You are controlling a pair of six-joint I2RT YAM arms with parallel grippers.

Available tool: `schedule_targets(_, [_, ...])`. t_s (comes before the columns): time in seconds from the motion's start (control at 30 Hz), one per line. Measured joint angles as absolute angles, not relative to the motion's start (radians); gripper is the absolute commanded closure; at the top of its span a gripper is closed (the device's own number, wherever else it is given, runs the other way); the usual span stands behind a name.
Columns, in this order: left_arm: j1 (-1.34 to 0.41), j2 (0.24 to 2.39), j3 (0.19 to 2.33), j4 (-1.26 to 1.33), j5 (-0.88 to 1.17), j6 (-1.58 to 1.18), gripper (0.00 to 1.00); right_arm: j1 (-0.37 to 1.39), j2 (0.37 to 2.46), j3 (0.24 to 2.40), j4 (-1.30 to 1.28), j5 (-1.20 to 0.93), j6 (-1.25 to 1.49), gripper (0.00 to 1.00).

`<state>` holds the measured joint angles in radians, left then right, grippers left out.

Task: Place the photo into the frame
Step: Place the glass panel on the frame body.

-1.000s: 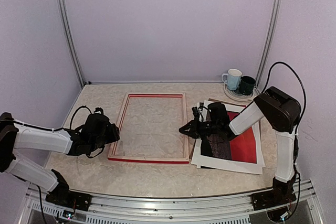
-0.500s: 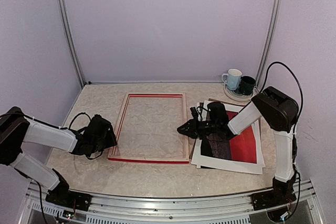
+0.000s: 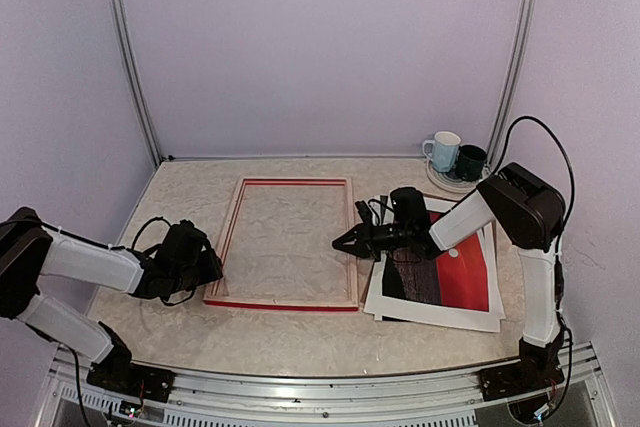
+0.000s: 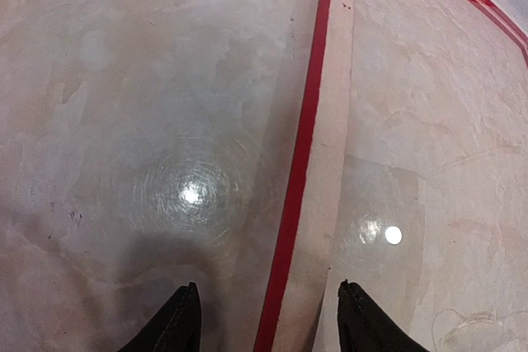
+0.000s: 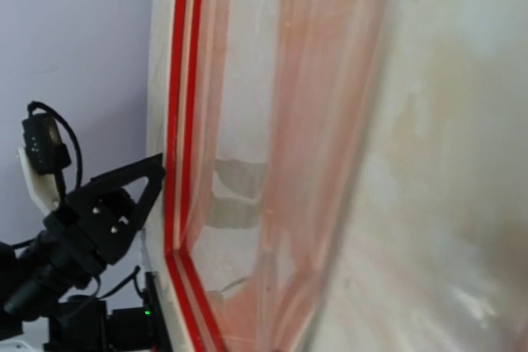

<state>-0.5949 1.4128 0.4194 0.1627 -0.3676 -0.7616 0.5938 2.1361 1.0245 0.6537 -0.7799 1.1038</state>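
The right end effector (image 3: 338, 243) is clenched shut, its tip over the opening just inside the right rail of the large, thin rectangular frame (image 3: 290, 304). Whether it touches the rail cannot be told. The frame, red-edged with pale wood, lies flat on the pale marbled desk (image 3: 280, 347). The left end effector (image 4: 268, 323) is released, with a finger on either side of the frame's left rail, near the near-left corner. The large rectangular photo (image 3: 468, 277), red sky over dark water with a white border, lies face up just right of the frame, outside it. A white mug (image 3: 443, 150) and a dark mug (image 3: 470, 160) stand beyond the frame's far-right corner.
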Motion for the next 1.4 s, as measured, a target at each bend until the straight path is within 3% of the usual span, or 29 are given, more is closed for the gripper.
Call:
schedule_targets(0.67, [-0.591, 1.026, 0.456, -0.101, -0.37, -0.814, 0.43, 0.594, 2.028, 1.332, 0.629, -0.864, 1.228, 1.0])
schedule_targets(1.03, [-0.565, 0.946, 0.483, -0.192, -0.379, -0.815, 0.43, 0.583, 2.112, 1.121, 0.552, -0.799, 1.141, 1.0])
schedule_targets(1.4, [-0.55, 0.982, 0.484, -0.187, -0.331, -0.801, 0.43, 0.578, 2.167, 1.147, 0.502, -0.768, 1.125, 1.0])
